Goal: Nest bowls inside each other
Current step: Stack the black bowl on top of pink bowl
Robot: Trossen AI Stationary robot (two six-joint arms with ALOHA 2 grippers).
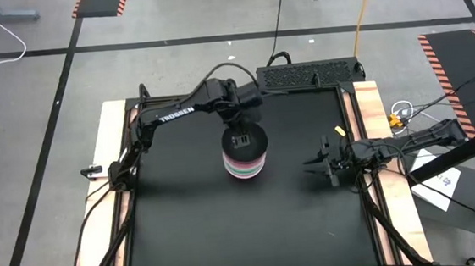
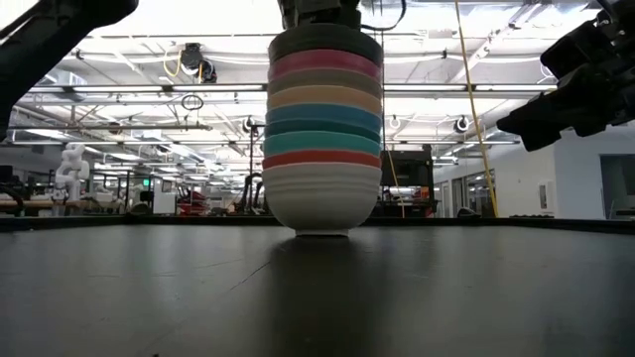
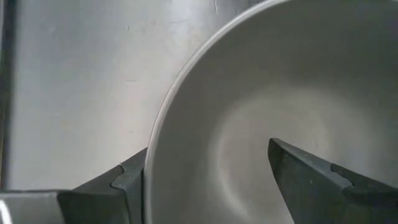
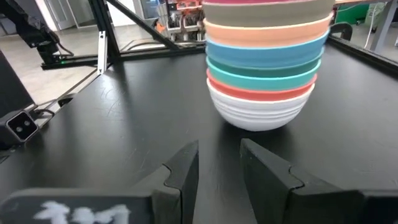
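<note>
From above, the stack of bowls (image 1: 245, 159) stands mid-table with the left gripper (image 1: 242, 139) over it; the right gripper (image 1: 323, 164) waits apart near the table's right side. Left wrist view: its fingers (image 3: 311, 180) straddle the top bowl's (image 3: 280, 93) rim, spread, not pinching. Right wrist view: fingers (image 4: 186, 171) slightly parted, holding nothing.

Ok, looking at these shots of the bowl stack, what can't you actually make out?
- Stack top: seen only from the side in the low view; the left gripper covers it in the high view.
- Total bowl count: not in the right wrist view, which crops the stack.
- Top bowl: the left wrist view fills with its grey inside, its outside hidden.
- Right gripper: small from above, silhouetted in the low view.
</note>
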